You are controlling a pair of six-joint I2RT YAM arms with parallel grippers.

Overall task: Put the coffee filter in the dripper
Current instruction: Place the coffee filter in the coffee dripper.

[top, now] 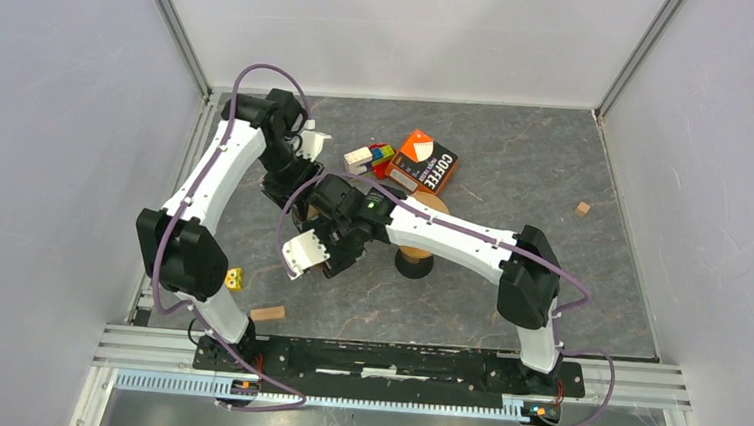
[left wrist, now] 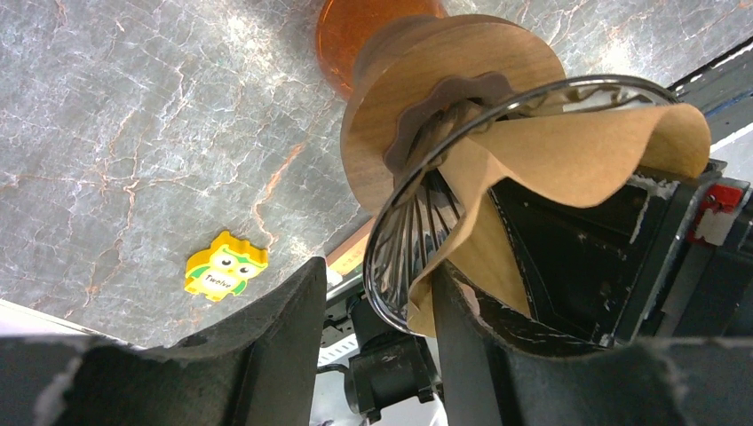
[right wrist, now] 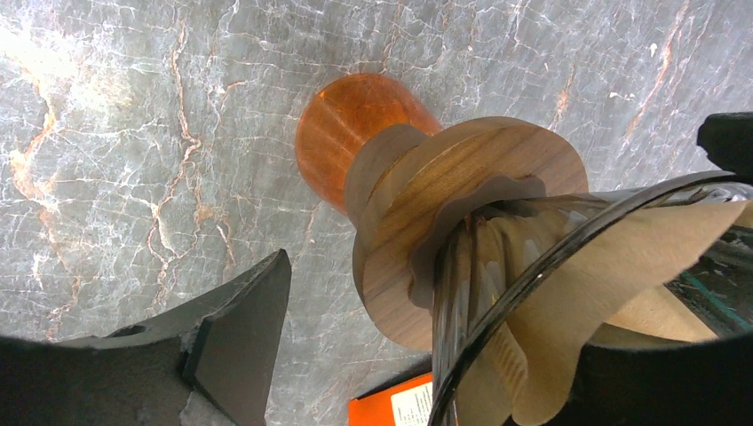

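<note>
Straddling the glass rim of the dripper [left wrist: 426, 98] with the left gripper [left wrist: 377, 284]; setting one finger [left wrist: 462, 346] inside the cone against the brown coffee filter [left wrist: 568, 151]; holding the other finger [left wrist: 275, 346] outside the dripper, just clear of the glass; spreading these jaws partway and holding nothing in them.

Reaching over the dripper [right wrist: 497, 160] from the opposite side with the right gripper [right wrist: 479, 346]; opening these jaws wide, the visible finger [right wrist: 240, 337] standing well outside the dripper and apart from its wooden collar [right wrist: 400, 266], the other finger mostly hiding beneath the coffee filter [right wrist: 622, 257] inside the cone; gripping nothing that can be made out.

Showing the coffee filter already inside the dripper, lying against the ribbed glass wall, its wavy upper edge rising past the rim on one side; showing an orange glass base [right wrist: 342, 124] below the dripper's collar, standing on the marbled table [left wrist: 133, 115].

Covering the dripper almost wholly with both arms in the top view.

Showing a yellow owl toy [left wrist: 225, 264] on the table beyond the dripper in the left wrist view, well apart from it; showing an orange coffee box [top: 425, 161] beyond the dripper in the top view, with coloured blocks [top: 377, 156] just beside that box, on its side nearer the dripper.
</note>
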